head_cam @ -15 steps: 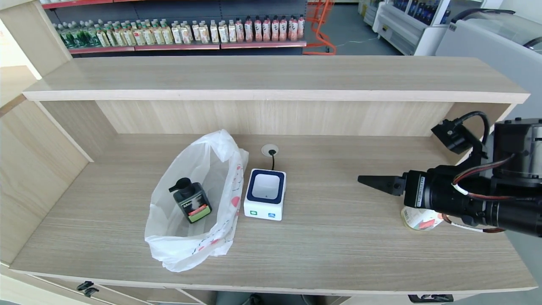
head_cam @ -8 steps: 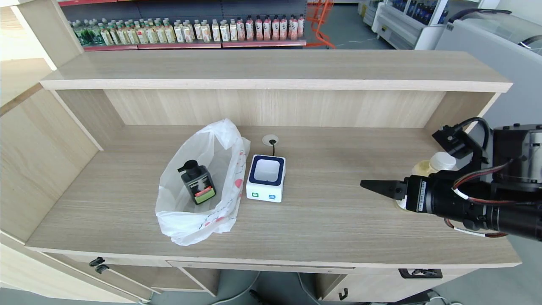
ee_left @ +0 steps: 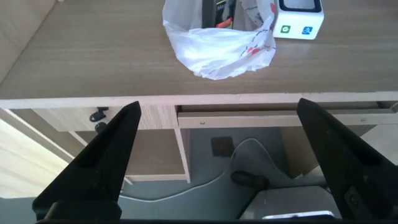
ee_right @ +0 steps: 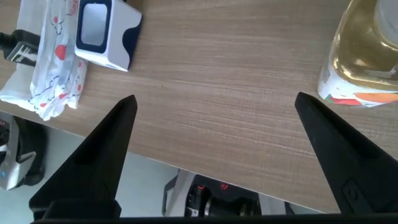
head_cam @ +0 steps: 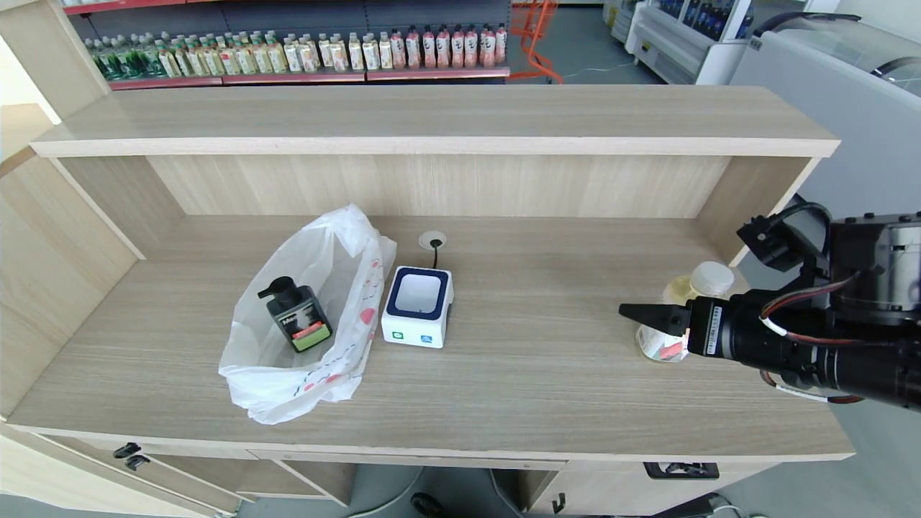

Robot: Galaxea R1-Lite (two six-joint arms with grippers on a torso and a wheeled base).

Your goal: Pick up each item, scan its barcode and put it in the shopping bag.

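Near the centre-left of the head view, on the light wooden counter (head_cam: 540, 374), a white shopping bag (head_cam: 338, 237) lying open with red print along its edge; inside it, a black pump bottle (head_cam: 296, 324) resting tilted, pump toward the upper left of the frame; just beside the bag on its right, a white scanner (head_cam: 417, 316) with a dark blue rim around its window, cable running up the frame to a round grommet (head_cam: 432, 239); well apart from these, at the right of the frame near the counter's end, an upright bottle (head_cam: 680, 291) of yellowish liquid with a white cap and a white-and-red label; level with that bottle and overlapping it in the head view, the right gripper (head_cam: 640, 314), pointing toward the left of the frame, fingers spread wide with nothing between them in the right wrist view; bottle close to one fingertip there but outside the gap, contact impossible to judge; below the counter's front edge, the left gripper (ee_left: 219, 104), also spread wide and holding nothing, drawer fronts beyond it; along the top left of the head view, a store shelf (head_cam: 288, 54) lined with drink bottles.
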